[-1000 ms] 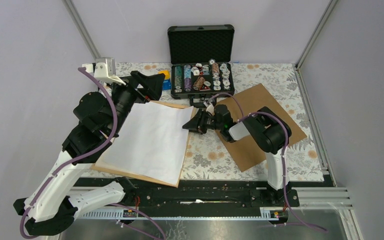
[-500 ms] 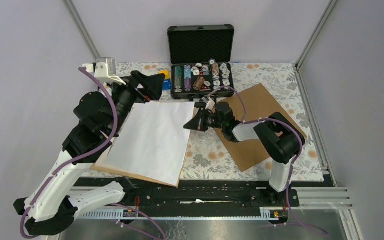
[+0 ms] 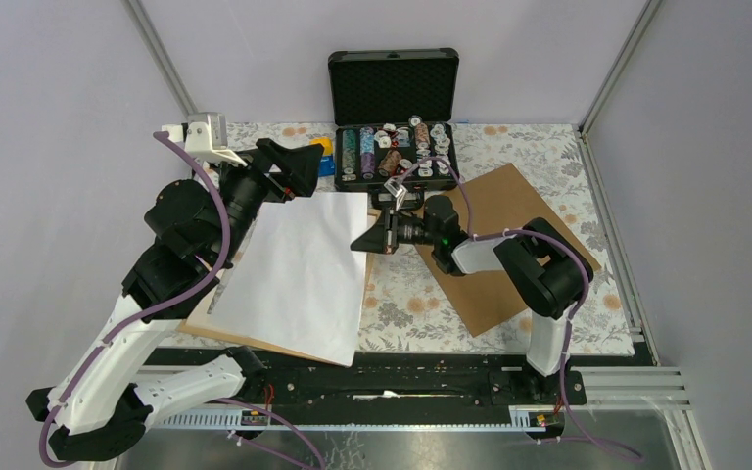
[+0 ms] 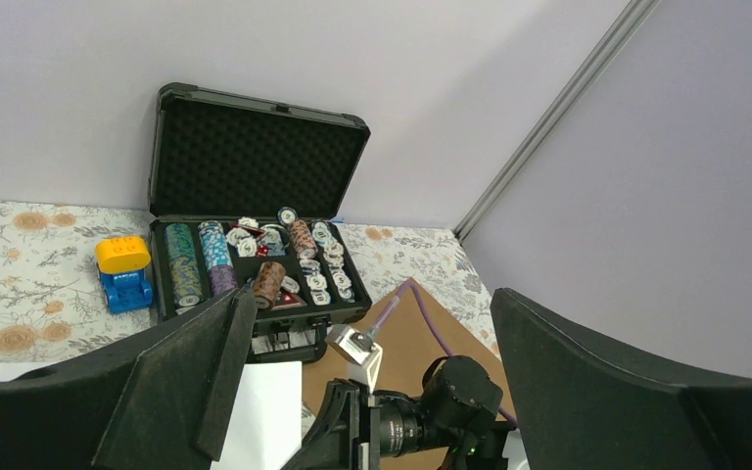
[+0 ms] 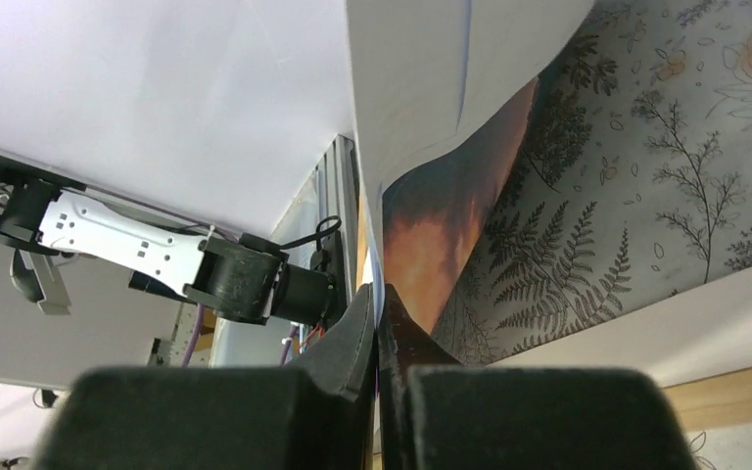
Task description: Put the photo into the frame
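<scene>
Right gripper (image 3: 364,242): pinching shut on right edge of photo (image 3: 299,269), holding it curled up, likely for seating print-side down over frame (image 3: 264,345) lying beneath at left. Left gripper (image 3: 299,166): hovering agape at far corner, touching nothing.

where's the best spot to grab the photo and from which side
Its right edge, toward the far end, approached from the right with the jaws level with the sheet. The photo is a thin sheet lying face down across the frame, so only an edge can be pinched. That edge faces the right end effector, which is shut on it there.
</scene>
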